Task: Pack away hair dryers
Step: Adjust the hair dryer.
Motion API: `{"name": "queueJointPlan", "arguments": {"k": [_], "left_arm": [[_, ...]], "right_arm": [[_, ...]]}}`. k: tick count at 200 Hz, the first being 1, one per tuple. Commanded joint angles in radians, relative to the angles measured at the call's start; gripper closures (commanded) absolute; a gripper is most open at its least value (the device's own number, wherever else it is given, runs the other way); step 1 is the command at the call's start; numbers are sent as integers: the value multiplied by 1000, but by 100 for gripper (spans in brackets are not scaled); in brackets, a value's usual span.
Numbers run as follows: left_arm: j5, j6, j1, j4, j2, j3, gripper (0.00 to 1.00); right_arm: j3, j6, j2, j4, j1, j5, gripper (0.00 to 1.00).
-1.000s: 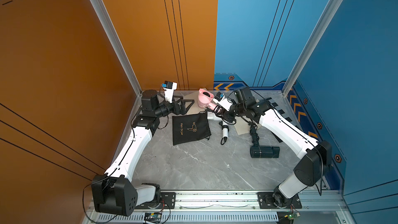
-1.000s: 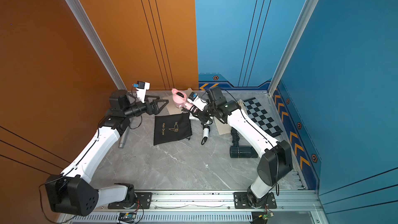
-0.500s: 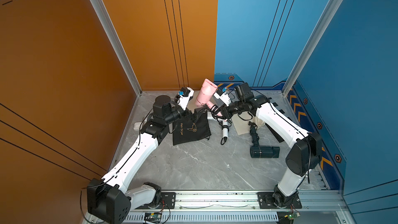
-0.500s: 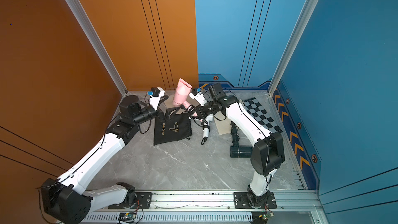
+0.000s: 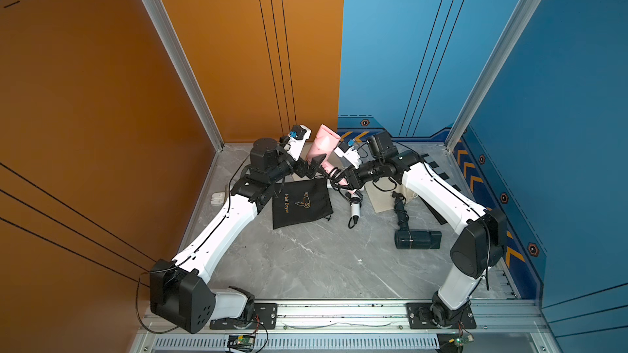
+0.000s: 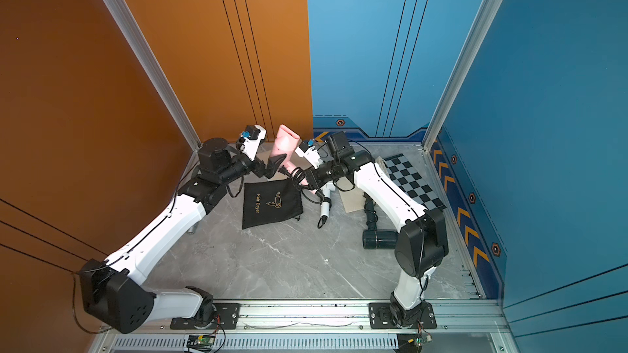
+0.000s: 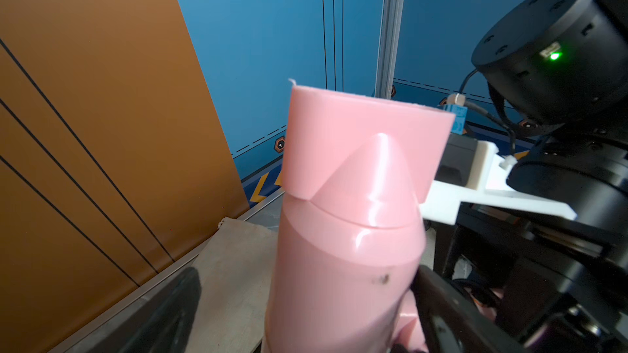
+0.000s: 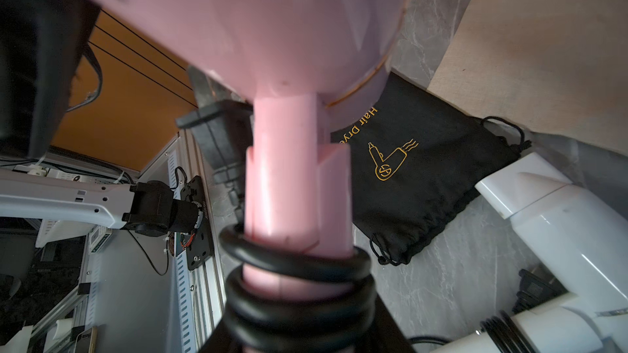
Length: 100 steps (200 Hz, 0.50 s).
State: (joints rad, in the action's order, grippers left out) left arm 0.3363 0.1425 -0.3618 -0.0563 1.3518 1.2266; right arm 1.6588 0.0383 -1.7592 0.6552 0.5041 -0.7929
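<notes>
The right gripper is clamped on the handle of the pink hair dryer, low down where the black cord is wound round it. It holds the dryer off the table with the barrel pointing up towards the far wall. I'd say that is to offer the barrel to the other arm. The left gripper has its jaws spread wide on either side of that barrel and grips nothing; I cannot tell whether a finger is touching the plastic. The black drawstring pouch lies flat just near of the pair, probably where this dryer is meant to go, though its mouth looks shut. The white hair dryer lies just right of the pouch. The blackish teal hair dryer sits nearer and further right, by a beige pouch partly under the right arm. Room is tight at the back, with both wrists crowded close to the middle of the far wall. The near half of the table is bare, so I'd expect any swing to be safer towards us.
</notes>
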Motion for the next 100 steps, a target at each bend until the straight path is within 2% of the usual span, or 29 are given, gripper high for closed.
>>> {"name": "queueJointPlan", "arguments": {"k": [1,32,72,82,100], "left_arm": [[7,4,-9,8,20,41,2],[19,12,-19,24,45,63,1],[-34,49,-50,51,71,89,0],[-55,61,-59,56,77,96,2],[-76,72,-61,71,84,112,10]], "right_arm": [[55,-2,-4,-19,12,-42,81],[73,-5,-17,-13,20,-40,81],[97,-3,-34,3,33,-37,81],[99,-3,-35,4,34,-37,81],[99,-3,-37,6,36,-38,81]]}}
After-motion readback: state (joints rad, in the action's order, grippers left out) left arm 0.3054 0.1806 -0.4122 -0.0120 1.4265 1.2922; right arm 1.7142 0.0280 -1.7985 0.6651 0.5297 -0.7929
